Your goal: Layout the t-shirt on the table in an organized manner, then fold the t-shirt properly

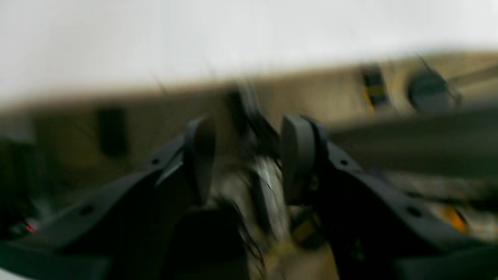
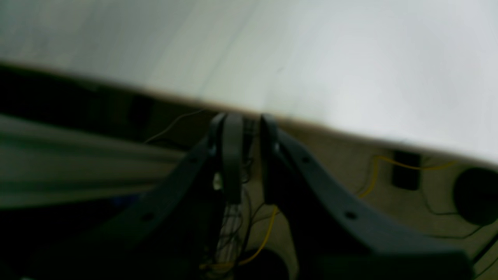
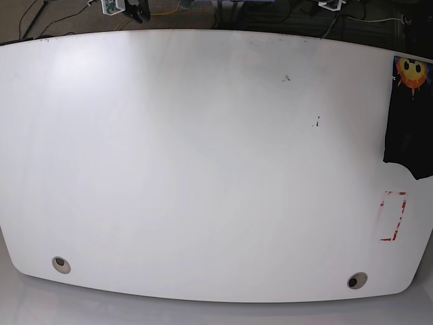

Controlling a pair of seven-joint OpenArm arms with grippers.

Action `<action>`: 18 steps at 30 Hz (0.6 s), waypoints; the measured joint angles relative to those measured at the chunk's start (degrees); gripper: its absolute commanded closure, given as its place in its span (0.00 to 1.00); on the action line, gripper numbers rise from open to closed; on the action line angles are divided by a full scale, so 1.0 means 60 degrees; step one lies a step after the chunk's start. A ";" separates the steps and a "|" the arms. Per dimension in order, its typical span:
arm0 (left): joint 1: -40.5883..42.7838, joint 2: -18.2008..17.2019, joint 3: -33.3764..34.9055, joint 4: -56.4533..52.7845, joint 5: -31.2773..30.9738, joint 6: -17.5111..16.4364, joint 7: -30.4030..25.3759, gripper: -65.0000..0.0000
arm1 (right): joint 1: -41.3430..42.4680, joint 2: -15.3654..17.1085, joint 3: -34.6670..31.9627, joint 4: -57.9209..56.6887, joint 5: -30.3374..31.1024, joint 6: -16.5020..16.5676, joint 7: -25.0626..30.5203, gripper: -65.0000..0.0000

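With the t-shirt (image 3: 408, 115) folded at the table (image 3: 203, 169)'s right edge, you seem finished: left gripper (image 1: 247, 159) fingers spread empty, right gripper (image 2: 246, 157) nearly pressed together, both past the table edge.

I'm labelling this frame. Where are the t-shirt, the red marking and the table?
t-shirt (image 3: 408, 118): base view, black cloth below the orange face.
red marking (image 3: 393, 216): base view, within its rectangular outline.
table (image 3: 203, 169): base view, bare white middle of the top.
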 measured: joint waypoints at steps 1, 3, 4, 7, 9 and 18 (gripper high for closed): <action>0.0135 -0.0033 0.0029 -0.0135 0.0007 0.0015 -0.0007 0.62 | -0.0189 0.0000 -0.0011 0.0022 -0.0004 0.0033 0.0062 0.89; 0.0299 -0.0175 0.0175 -0.0532 -0.0066 0.0076 -0.0091 0.62 | -0.0525 0.0000 -0.0015 0.0040 0.0073 0.0018 0.0109 0.89; 0.0310 -0.0277 0.0259 -0.0787 -0.0055 0.0113 -0.0080 0.62 | -0.0663 0.0000 -0.0015 0.0015 0.0062 0.0015 0.0106 0.89; 0.0237 -0.0667 0.0506 -0.1847 -0.0011 0.0047 -0.0036 0.62 | -0.0896 0.0029 -0.0208 -0.0339 0.0066 -0.0178 0.0069 0.89; 0.0011 -0.0914 0.0579 -0.2601 -0.0004 -0.0055 -0.0015 0.62 | -0.0878 0.0018 -0.0357 -0.0681 0.0033 -0.0157 0.0051 0.89; -0.2149 -0.1191 0.0321 -0.5792 -0.0131 0.0160 -0.0219 0.62 | 0.0262 0.0087 -0.0827 -0.3752 -0.0022 -0.0062 0.0047 0.89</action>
